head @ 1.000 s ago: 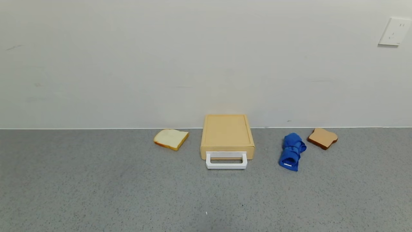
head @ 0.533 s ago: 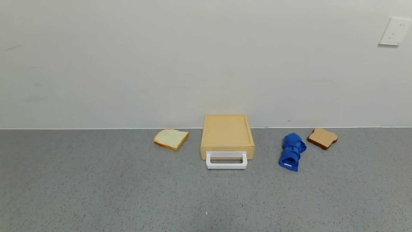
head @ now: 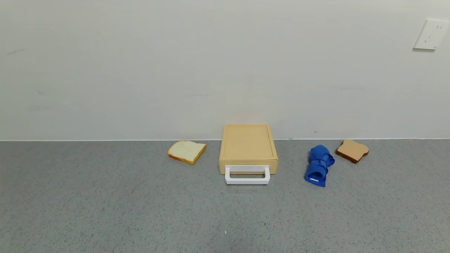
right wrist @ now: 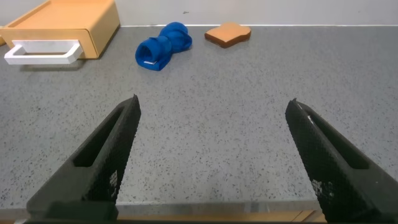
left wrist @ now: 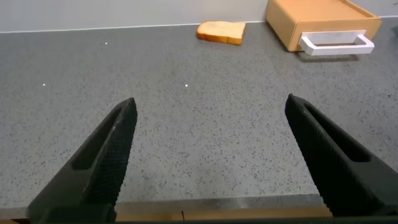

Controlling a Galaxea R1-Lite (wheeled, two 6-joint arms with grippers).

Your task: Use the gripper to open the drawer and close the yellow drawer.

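Both grippers, left gripper [left wrist: 208,155] and right gripper [right wrist: 211,155], jaws released, well short of closed yellow drawer [head: 248,147]; pulling the handle [head: 247,175] may drag the whole unit across the tabletop [head: 105,211].

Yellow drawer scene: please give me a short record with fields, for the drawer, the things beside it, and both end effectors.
drawer: yellow drawer against the wall, shut
handle: white loop handle, nothing gripping it
left of drawer: white bread slice
right of drawer: rolled blue cloth, then brown bread slice
left end effector: open, above the grey counter, far from the drawer
right end effector: open, also far from the drawer
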